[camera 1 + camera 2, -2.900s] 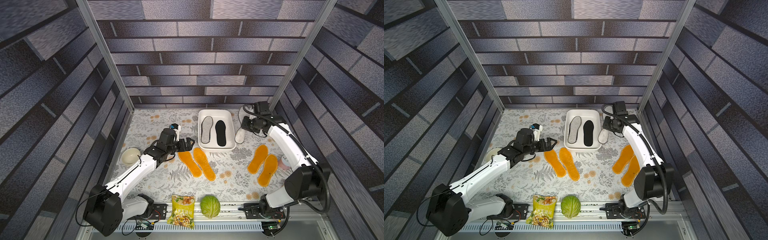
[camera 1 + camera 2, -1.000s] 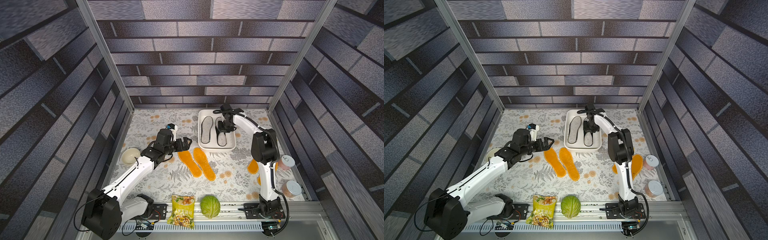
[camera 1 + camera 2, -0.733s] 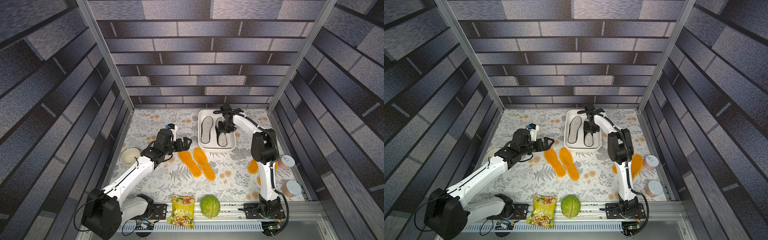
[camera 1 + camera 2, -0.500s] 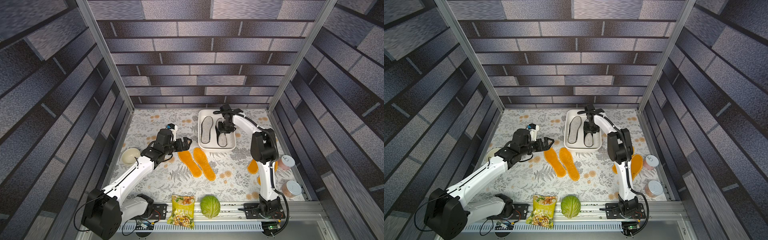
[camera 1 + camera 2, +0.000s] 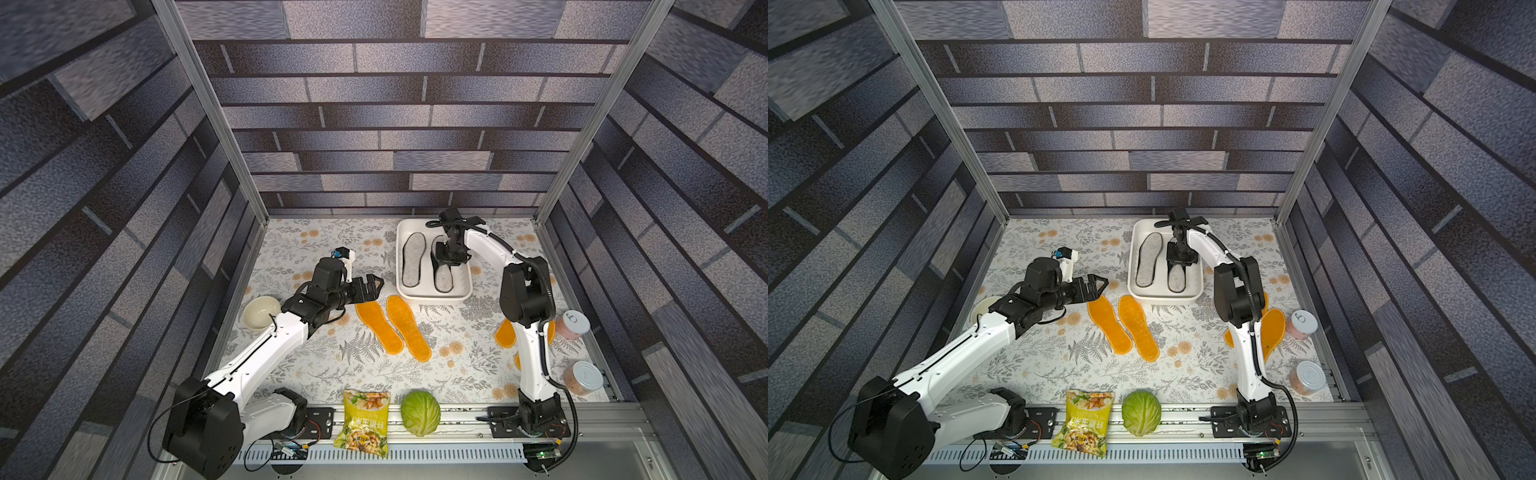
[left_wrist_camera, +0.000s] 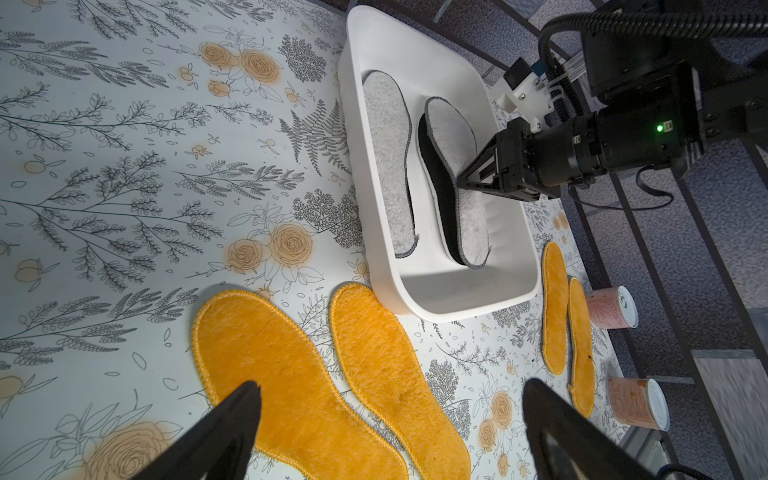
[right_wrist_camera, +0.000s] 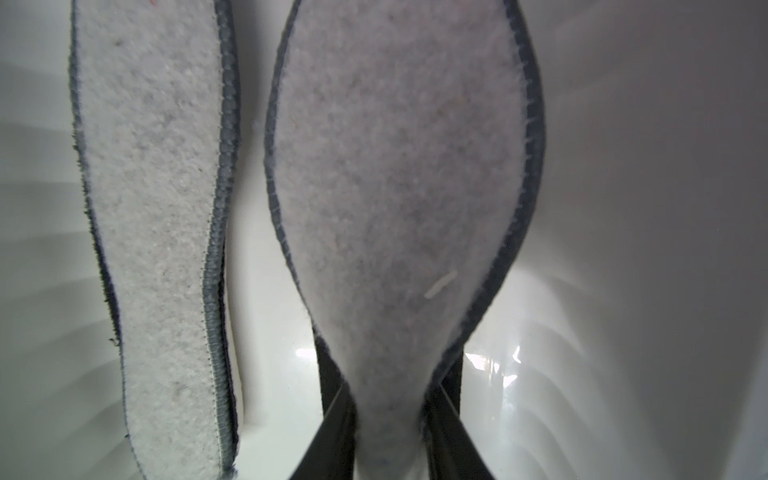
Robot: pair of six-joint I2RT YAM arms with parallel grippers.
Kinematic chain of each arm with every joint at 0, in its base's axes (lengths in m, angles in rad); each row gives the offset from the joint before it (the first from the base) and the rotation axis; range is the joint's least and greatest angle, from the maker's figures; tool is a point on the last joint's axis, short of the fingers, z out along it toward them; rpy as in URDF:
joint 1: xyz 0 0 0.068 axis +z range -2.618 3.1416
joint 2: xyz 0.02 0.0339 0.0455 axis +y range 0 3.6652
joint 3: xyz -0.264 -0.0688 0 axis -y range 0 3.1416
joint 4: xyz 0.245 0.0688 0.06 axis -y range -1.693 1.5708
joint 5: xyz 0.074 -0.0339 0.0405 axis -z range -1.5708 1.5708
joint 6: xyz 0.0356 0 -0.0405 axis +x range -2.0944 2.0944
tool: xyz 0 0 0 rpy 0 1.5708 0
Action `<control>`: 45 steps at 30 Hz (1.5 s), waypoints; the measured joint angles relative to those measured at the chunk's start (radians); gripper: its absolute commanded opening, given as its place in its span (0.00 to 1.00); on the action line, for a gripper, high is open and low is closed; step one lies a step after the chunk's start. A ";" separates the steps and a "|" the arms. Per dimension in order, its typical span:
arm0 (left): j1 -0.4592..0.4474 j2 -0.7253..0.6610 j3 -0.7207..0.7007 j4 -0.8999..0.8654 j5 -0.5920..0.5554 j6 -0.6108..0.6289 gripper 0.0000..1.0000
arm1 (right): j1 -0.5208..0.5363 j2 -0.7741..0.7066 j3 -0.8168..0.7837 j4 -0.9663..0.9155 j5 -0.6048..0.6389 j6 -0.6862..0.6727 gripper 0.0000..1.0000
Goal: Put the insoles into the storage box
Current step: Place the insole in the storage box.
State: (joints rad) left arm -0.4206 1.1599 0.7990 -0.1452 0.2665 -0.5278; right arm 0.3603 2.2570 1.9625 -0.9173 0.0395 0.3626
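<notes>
A: Now, both top views first: what changed?
B: A few seconds ago the right gripper stood beside the storage box, upper middle; now it is inside it. The left gripper, jaws wide, has barely shifted, at the upper end of the centre orange pair, with open floral cloth below.
A: Left wrist view?
B: The right gripper pinches the second grey insole, lying partly over the black insole, close to the box's right wall. Bare floor shows at the box's lower end.
A: Right wrist?
B: Its fingers squeeze that insole narrow; the first grey insole lies flat at left, a slim gap between.
</notes>
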 measured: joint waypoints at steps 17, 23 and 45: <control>0.000 0.000 -0.004 0.000 0.000 0.000 1.00 | 0.000 0.044 0.020 -0.003 -0.003 0.000 0.31; 0.004 0.000 -0.005 0.000 0.000 0.000 1.00 | 0.000 0.046 0.029 -0.003 -0.003 0.000 0.35; 0.004 0.000 -0.005 0.000 0.000 0.000 1.00 | 0.000 0.051 0.038 -0.008 0.001 0.000 0.38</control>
State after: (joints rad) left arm -0.4168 1.1599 0.7944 -0.1452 0.2665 -0.5278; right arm 0.3599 2.3085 2.0003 -0.9249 0.0402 0.3622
